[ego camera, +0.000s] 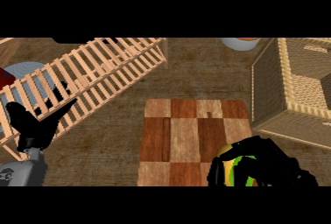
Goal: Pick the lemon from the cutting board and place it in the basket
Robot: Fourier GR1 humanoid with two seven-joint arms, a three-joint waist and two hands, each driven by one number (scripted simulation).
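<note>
The lemon [227, 168] shows as a yellow-green patch at the near right corner of the checkered wooden cutting board [187, 131]. My right hand [262, 162] is curled round it and hides most of it. The woven basket [297, 92] stands to the right of the board, its open top toward the upper right. My left hand [31, 124] rests open at the left edge, fingers up, in front of a slatted rack.
A light wooden slatted rack [97, 70] lies tilted across the upper left. A grey bowl with something red [19, 72] sits behind it. A pale round vessel [241, 43] shows at the top edge.
</note>
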